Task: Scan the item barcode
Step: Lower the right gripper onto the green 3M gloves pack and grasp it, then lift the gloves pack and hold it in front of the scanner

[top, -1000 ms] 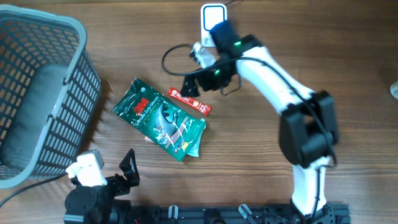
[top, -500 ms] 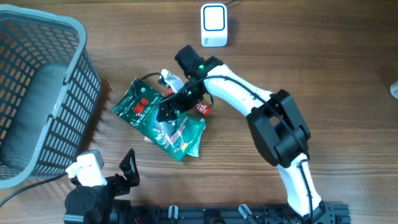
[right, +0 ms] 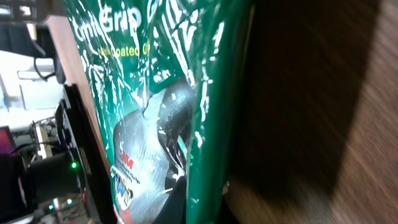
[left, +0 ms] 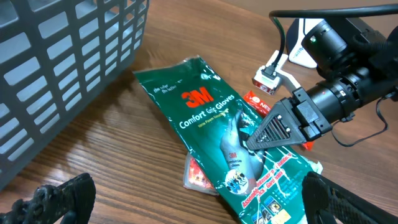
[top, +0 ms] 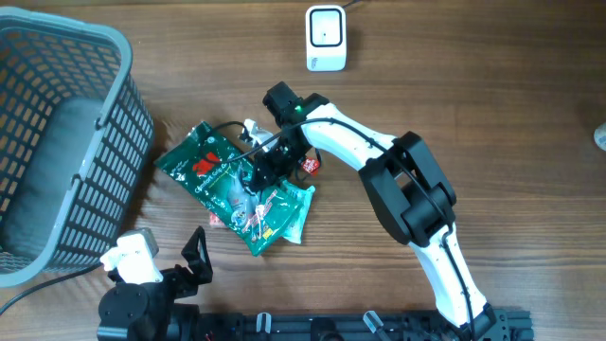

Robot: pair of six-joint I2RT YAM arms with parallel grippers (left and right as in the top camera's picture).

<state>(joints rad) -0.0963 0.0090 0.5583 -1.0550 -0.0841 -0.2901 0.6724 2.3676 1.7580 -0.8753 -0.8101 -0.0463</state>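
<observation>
Even, soft overhead light falls on the brown wooden tabletop, shadows faint. Glare streaks the glossy green plastic glove packet in the right wrist view, where wood blurs.

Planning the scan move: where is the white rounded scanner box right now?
In the overhead view, the white rounded scanner box stands at the far middle of the wooden table, beyond the right gripper, which is closed on the green 3M glove packet.

Green pack on brown wood-grain table
Pack logo red, lettering white; basket grey lattice; scanner white; packet red.
</observation>
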